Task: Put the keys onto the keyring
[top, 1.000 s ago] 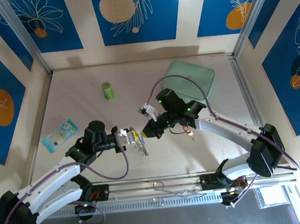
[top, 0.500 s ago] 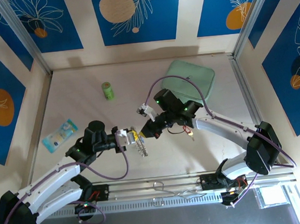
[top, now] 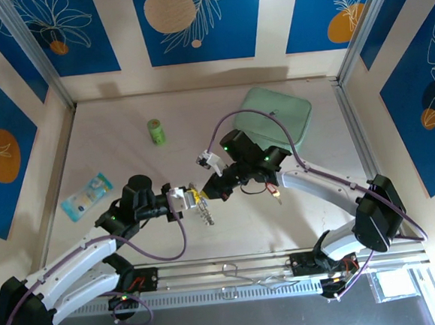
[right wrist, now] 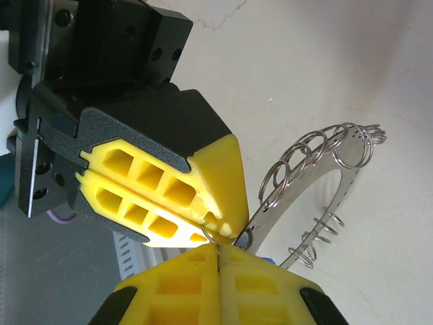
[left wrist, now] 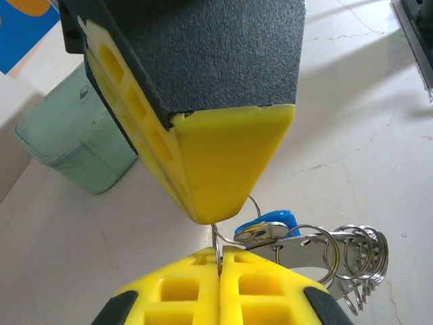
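Two pincers meet tip to tip above the middle of the tabletop (top: pixel 119 159). The left pincer (left wrist: pixel 220 264) has its yellow pads pressed together on a thin wire loop (left wrist: pixel 215 238). The right pincer (right wrist: pixel 218 261) is likewise pressed together on the same loop from the opposite side. Gripping it at two spots probably serves to keep the loop steady, or to pry it apart, so that a key can be worked along it.

One keyring (left wrist: pixel 304 247) hangs from that pinch point, clear of the tabletop. It is a flat curved metal band, and its small split rings dangle freely because nothing supports them from below. Whether the pinched loop belongs to the band or to the key cannot be told.

One blue-tagged key (left wrist: pixel 269 222) sits right at the pinch, touching the band's near end. It appears to be the key being threaded, though the pictures do not show whether it is fully on. One red-tagged key (top: pixel 269 191) lies on the tabletop just beside the right arm, apart from the ring, so at least that one seems not yet done.

That makes two keys and one keyring. The small rings on the band overlap too much for a sure count, but there are clearly more than six. One green cylinder (top: pixel 155 131), one pale green case (top: pixel 278 112) and one blue packet (top: pixel 86 194) lie well away from the work.
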Robot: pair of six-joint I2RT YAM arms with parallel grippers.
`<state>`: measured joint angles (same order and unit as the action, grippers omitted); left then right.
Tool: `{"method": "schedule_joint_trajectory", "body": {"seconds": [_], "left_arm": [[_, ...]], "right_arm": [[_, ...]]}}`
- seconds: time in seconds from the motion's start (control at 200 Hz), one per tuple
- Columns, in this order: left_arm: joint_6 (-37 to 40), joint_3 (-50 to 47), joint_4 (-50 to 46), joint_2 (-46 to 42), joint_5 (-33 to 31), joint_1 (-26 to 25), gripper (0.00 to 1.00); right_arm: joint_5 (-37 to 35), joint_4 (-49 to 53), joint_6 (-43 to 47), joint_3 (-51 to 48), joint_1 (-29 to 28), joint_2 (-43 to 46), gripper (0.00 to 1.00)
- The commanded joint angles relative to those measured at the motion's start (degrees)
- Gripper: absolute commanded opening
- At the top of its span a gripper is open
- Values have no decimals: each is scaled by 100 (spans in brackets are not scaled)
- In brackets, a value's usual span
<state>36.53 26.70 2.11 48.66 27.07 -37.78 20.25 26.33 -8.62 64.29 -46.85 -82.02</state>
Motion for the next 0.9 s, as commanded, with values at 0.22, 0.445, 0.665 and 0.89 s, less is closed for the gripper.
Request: {"method": "schedule_joint_trajectory", "body": {"seconds": [0.22, 0.445, 0.665, 0.89], "left_arm": [[36, 81, 167, -44, 313, -47, 0], [32, 71, 184, -32, 308, -54, 0], [-12, 89, 173, 19, 303, -54, 0], [-59, 103, 176, 71, 321, -49, 0]], "right_arm": [[-573, 97, -166, 163, 70, -95, 0], [-682, 207, -96, 158, 53, -113, 0], [-313, 93, -172, 25, 230, 105, 0], [-258, 100, -209, -153, 330, 255, 0]]}}
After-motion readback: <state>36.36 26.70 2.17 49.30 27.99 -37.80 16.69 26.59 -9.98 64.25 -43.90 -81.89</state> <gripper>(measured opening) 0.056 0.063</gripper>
